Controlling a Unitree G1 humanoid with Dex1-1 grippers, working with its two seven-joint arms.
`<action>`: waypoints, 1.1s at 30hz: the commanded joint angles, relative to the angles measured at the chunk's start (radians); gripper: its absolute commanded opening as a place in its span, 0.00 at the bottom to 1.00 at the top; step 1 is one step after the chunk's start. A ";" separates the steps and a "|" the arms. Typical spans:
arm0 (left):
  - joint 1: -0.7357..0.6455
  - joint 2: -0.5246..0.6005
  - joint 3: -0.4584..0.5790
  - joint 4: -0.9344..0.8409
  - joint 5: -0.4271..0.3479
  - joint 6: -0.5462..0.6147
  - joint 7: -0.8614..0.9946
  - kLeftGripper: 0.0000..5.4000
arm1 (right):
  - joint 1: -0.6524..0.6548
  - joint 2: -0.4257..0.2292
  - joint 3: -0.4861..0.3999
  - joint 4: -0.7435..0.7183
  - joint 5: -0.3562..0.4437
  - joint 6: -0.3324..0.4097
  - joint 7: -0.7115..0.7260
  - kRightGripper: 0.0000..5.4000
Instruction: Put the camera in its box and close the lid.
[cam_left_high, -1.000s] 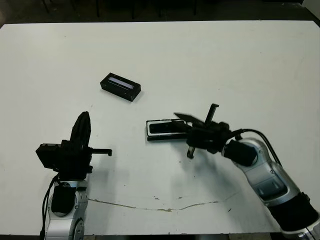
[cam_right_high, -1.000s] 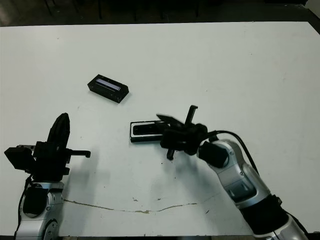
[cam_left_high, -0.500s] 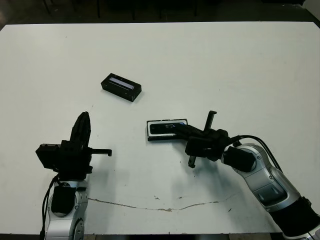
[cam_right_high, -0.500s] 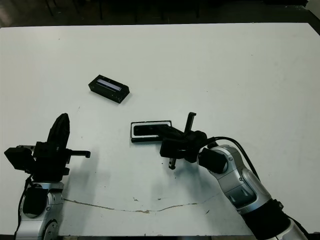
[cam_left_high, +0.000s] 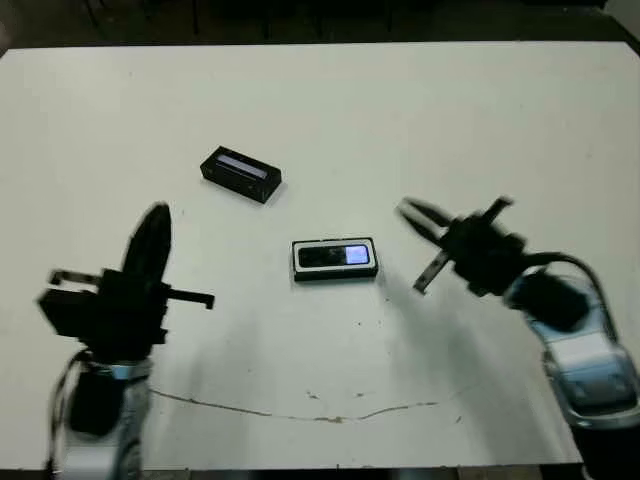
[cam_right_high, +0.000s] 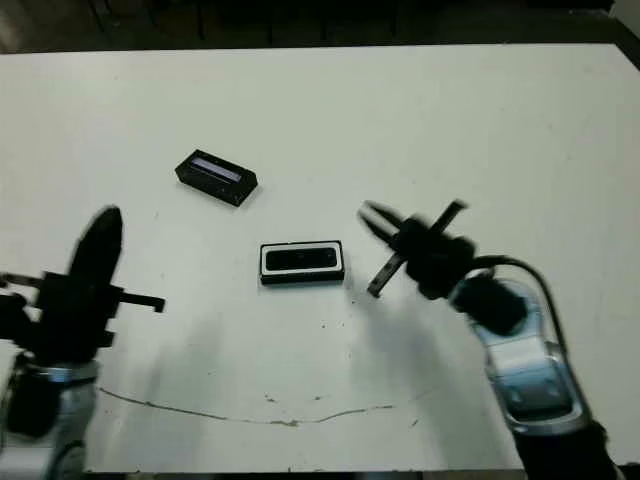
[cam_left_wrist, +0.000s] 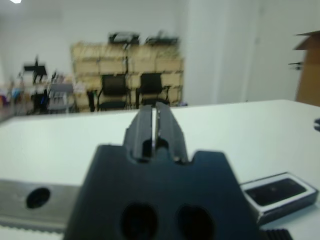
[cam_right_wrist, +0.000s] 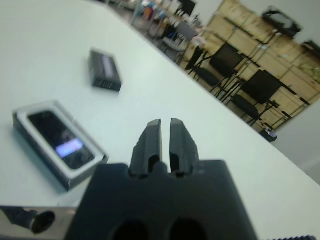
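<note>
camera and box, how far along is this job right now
Done: the camera lies inside the box, its glossy patch facing up. In hand: nothing; the right gripper is shut and empty, off to the box's side, and the left gripper is also shut on nothing. Left: the lid sits apart on the table and has yet to go on the box.

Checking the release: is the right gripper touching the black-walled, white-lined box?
Apart. In the left eye view, bare white table separates the right gripper from the black-walled, white-lined box. The slim black camera lies inside.
</note>
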 joint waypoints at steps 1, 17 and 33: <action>-0.240 0.246 0.063 0.003 -0.089 0.194 -0.151 0.00 | 0.017 -0.007 -0.065 -0.033 0.103 0.054 0.013 0.00; -1.416 0.325 -0.536 1.289 0.279 0.323 -0.836 0.00 | 0.020 -0.017 -0.041 -0.105 0.218 0.094 -0.010 0.00; -1.469 0.015 -0.521 1.851 0.498 0.093 -0.387 0.00 | 0.165 0.027 -0.011 -0.049 0.235 -0.058 -0.006 0.00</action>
